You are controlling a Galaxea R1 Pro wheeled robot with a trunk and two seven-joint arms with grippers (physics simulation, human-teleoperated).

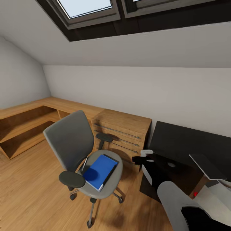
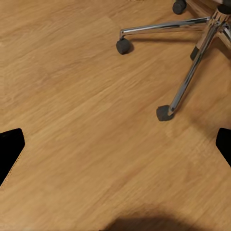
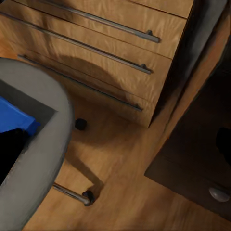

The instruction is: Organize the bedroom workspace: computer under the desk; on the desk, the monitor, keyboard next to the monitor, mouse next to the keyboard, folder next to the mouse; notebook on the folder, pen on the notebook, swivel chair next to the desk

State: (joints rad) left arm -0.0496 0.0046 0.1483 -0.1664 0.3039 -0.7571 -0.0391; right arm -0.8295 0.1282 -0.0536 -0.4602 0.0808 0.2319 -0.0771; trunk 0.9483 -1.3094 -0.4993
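Nearest in the head view: right arm (image 1: 179,205), grey forearm with black wrist, reaching forward from the lower right. Right gripper (image 1: 144,157) sits between the swivel chair and the dark drawer unit (image 1: 170,179), just off the chair's seat edge. Jaw state: can't tell. In the right wrist view one dark fingertip (image 3: 10,151) overlaps the seat rim and another dark edge sits at the opposite frame border, but the gap isn't readable.

Left gripper (image 2: 115,159): left wrist view looks straight down at wood floor (image 2: 82,96); fingertips at opposite frame edges, so jaws wide, nothing between them. Chrome chair legs and casters (image 2: 163,113) lie ahead of it.

Swivel chair (image 1: 69,138) stands on the floor left of centre, back toward the left, dark armrests either side. Blue folder (image 1: 100,171) lies flat on the seat, white page edge toward the camera. A thin dark edge with a pale line pokes out at the folder's far-left side; can't tell what it is.

Right of the chair: black-topped desk (image 1: 179,141), with a tilted thin grey slab (image 1: 207,166) at its right end; can't identify it.

Behind the chair: light-wood dresser (image 1: 123,133) with long bar handles, a gap away from the desk's left end. Low wood shelving (image 1: 25,123) runs along the left wall. White sloped ceiling above, skylight (image 1: 85,6) at top.
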